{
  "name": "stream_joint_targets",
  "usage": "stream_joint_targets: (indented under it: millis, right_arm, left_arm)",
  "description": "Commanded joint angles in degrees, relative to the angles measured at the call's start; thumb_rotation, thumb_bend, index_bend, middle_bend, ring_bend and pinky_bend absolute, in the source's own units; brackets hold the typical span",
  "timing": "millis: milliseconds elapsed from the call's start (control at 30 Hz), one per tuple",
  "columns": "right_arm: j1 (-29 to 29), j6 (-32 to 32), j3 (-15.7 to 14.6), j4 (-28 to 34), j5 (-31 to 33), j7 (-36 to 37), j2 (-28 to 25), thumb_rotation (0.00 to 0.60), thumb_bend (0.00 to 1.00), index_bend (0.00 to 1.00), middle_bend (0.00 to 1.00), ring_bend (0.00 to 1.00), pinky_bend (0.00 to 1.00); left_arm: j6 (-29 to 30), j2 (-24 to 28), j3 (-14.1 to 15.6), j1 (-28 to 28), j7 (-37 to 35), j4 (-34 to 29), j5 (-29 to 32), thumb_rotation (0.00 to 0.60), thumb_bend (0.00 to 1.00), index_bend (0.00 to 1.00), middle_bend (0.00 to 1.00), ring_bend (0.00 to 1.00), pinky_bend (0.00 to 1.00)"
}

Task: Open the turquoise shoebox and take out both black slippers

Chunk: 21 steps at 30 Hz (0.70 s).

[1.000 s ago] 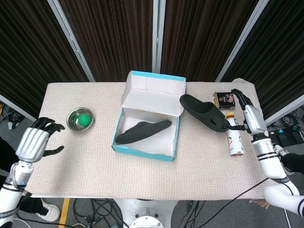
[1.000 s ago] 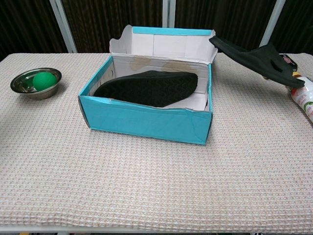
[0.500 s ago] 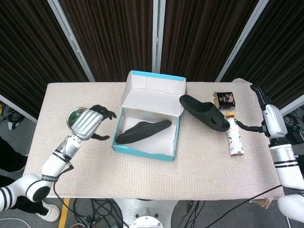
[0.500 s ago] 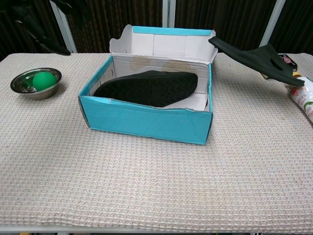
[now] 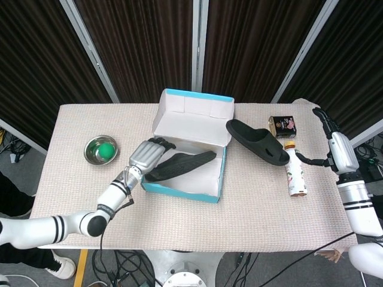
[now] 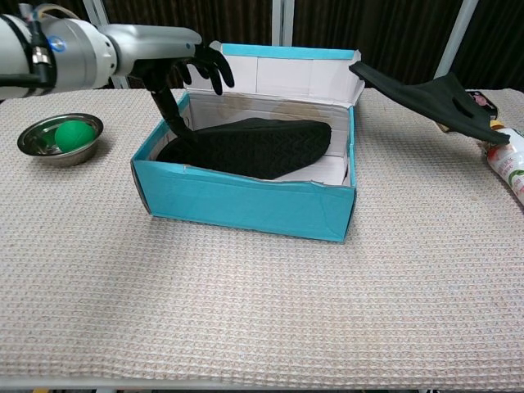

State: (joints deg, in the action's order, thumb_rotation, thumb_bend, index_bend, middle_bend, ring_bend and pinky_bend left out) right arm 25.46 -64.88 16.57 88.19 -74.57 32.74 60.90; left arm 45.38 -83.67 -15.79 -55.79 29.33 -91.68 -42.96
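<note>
From the head view, the box (image 5: 185, 158) sits open in the middle of the surface (image 5: 251, 209). One slipper (image 5: 179, 165) lies inside it. The other slipper (image 5: 257, 142) is already out, lying right of the box with its heel on the lid. The left hand (image 5: 148, 154) is over the left wall of the box with its fingers (image 5: 163, 143) spread and holding nothing. The right hand (image 5: 335, 146) waits at the far right edge, empty, fingers apart, near a bottle (image 5: 293, 173).

From the chest view, the left hand (image 6: 192, 65) hangs above the back end of the slipper (image 6: 246, 147) in the box. I think it should go down slowly, put fingers on both sides of that end, squeeze well, then lift straight up so the slipper does not drag the wall (image 6: 160, 135) along. A bowl (image 6: 61, 139) is close by, so swing clear of it.
</note>
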Motion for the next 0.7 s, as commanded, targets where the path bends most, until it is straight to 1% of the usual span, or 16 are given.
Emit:
stream_joint_targets:
  millis: [33, 67, 133, 267, 433, 500, 567, 600, 633, 667, 700]
  right_arm:
    - [-0.1, 0.1, -0.1, -0.3, -0.1, 0.3, 0.1, 0.600, 0.06, 0.00, 0.00, 0.00, 0.00]
    - [-0.2, 0.0, -0.3, -0.5, -0.2, 0.3, 0.2, 0.600, 0.06, 0.00, 0.00, 0.00, 0.00]
    - [-0.3, -0.1, -0.4, -0.6, -0.4, 0.5, 0.2, 0.600, 0.06, 0.00, 0.00, 0.00, 0.00]
    - [-0.5, -0.1, -0.4, -1.1, -0.5, 1.2, 0.2, 0.600, 0.07, 0.00, 0.00, 0.00, 0.00]
    - [-0.6, 0.0, -0.5, -1.8, -0.6, 2.2, 0.3, 0.600, 0.08, 0.00, 0.00, 0.00, 0.00]
    - [-0.6, 0.0, -0.5, -2.0, -0.8, 2.6, 0.3, 0.600, 0.08, 0.00, 0.00, 0.00, 0.00]
    - [-0.6, 0.0, -0.5, -2.2, -0.9, 2.9, 0.3, 0.600, 0.08, 0.00, 0.00, 0.00, 0.00]
    - [-0.7, -0.1, -0.5, -2.4, -0.9, 3.0, 0.4, 0.600, 0.08, 0.00, 0.00, 0.00, 0.00]
    - [-0.7, -0.2, -0.5, -2.5, -0.9, 3.2, 0.5, 0.600, 0.08, 0.00, 0.00, 0.00, 0.00]
    - [-0.8, -0.2, -0.5, -2.6, -0.9, 3.4, 0.6, 0.600, 0.08, 0.00, 0.00, 0.00, 0.00]
    - [-0.8, -0.2, -0.5, -2.7, -1.0, 3.6, 0.6, 0.600, 0.08, 0.00, 0.00, 0.00, 0.00]
  left_arm:
    - [-0.3, -4.1, 0.8, -5.8, 4.2, 3.1, 10.3, 0.600, 0.00, 0.21, 0.22, 0.13, 0.21]
    - [0.0, -4.8, 0.9, -6.9, 4.8, 3.8, 12.6, 0.600, 0.00, 0.20, 0.22, 0.13, 0.21]
    - [0.6, -5.8, 1.1, -8.5, 6.0, 5.1, 15.3, 0.600, 0.00, 0.21, 0.22, 0.13, 0.22]
    - [2.2, -8.8, 2.9, -11.3, 9.2, 9.1, 19.6, 0.600, 0.00, 0.20, 0.22, 0.13, 0.22]
    - [3.1, -12.5, 5.2, -13.1, 12.4, 14.0, 22.6, 0.600, 0.00, 0.21, 0.22, 0.14, 0.25]
    - [3.3, -14.1, 6.3, -13.2, 13.0, 16.0, 21.8, 0.600, 0.01, 0.22, 0.24, 0.18, 0.29]
    - [4.8, -15.8, 7.4, -12.9, 13.1, 18.1, 19.2, 0.600, 0.05, 0.28, 0.33, 0.29, 0.43]
    - [5.4, -16.4, 7.7, -12.5, 12.7, 18.7, 18.0, 0.600, 0.08, 0.32, 0.38, 0.33, 0.48]
    - [5.9, -17.0, 7.7, -12.0, 11.7, 19.5, 16.4, 0.600, 0.12, 0.40, 0.47, 0.41, 0.56]
    - [6.0, -17.3, 7.5, -11.5, 10.7, 19.8, 15.5, 0.600, 0.16, 0.45, 0.54, 0.48, 0.61]
    - [5.9, -17.5, 7.2, -11.0, 9.6, 20.0, 14.8, 0.600, 0.19, 0.48, 0.57, 0.51, 0.65]
